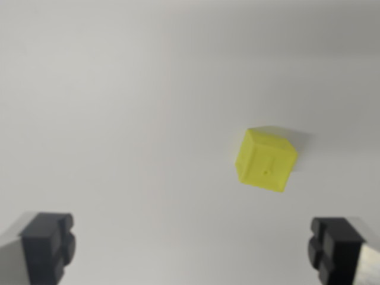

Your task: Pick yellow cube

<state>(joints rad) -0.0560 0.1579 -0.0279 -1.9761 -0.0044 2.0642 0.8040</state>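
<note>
A small yellow cube [266, 160] lies on a plain white surface [130, 107], right of centre in the wrist view and turned slightly askew. My gripper [191, 252] is open, its two black fingertips [48, 244] showing in the bottom corners, wide apart. The cube sits above the fingertip line in the picture, closer to the right finger than the left, and nothing is between the fingers.
</note>
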